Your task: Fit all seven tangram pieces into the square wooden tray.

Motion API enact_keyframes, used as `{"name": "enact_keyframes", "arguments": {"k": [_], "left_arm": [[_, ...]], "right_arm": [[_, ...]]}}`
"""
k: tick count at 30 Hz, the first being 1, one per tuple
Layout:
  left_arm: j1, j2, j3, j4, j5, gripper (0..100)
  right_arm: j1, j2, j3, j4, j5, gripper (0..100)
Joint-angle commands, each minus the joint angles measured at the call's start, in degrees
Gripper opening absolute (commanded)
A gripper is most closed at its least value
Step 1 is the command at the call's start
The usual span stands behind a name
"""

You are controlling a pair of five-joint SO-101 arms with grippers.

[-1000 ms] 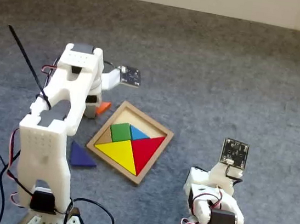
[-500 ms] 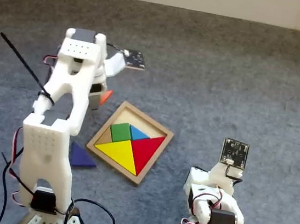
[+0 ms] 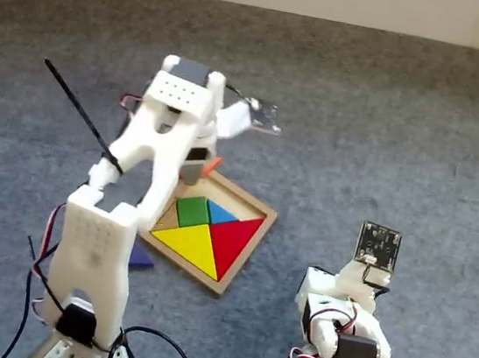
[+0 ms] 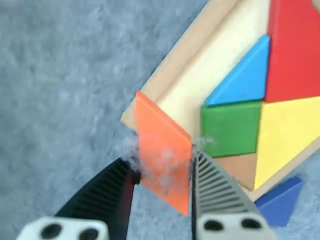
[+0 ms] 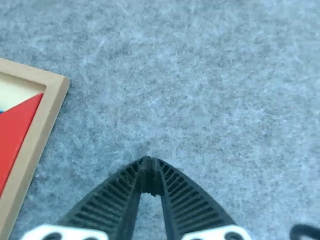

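Left claw (image 4: 162, 169) is clamped on the orange piece (image 4: 162, 147), hanging tilted right over the tray (image 4: 175, 62) corner by the green square (image 4: 230, 127). Right claw (image 5: 149, 172) is closed on nothing, parked over the carpet. Worry: drop it skewed and it'll catch the rim or ride up on green instead of seating.

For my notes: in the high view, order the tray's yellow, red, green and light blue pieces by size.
1. Yellow triangle and red triangle, about equal.
2. Green square.
3. Light blue triangle.
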State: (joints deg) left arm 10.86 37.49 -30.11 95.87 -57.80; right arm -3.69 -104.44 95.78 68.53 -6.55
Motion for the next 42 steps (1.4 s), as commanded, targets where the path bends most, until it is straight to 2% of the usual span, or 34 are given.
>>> {"name": "enact_keyframes", "arguments": {"k": [1,11,15,26,40,42], "left_arm": [[5.2,-0.3,-2.8,0.1,0.4,1],[12.8,-0.2,-2.4,0.5,0.6,1],[14.5,-0.1,0.4,0.3,0.6,7],[14.2,-0.7,1.9,0.6,0.7,17],[13.7,-1.5,0.8,1.8,0.8,17],[12.7,-3.2,-0.3,2.7,2.8,17]], "right_arm": [[0.7,-0.7,6.6,-0.9,0.5,0.5],[0.7,-0.7,6.6,-0.9,0.5,0.5],[0.7,-0.7,6.6,-0.9,0.5,0.5],[0.7,-0.7,6.6,-0.9,0.5,0.5],[0.7,-0.7,6.6,-1.0,0.5,0.5],[0.7,-0.7,6.6,-1.0,0.5,0.5]]}}
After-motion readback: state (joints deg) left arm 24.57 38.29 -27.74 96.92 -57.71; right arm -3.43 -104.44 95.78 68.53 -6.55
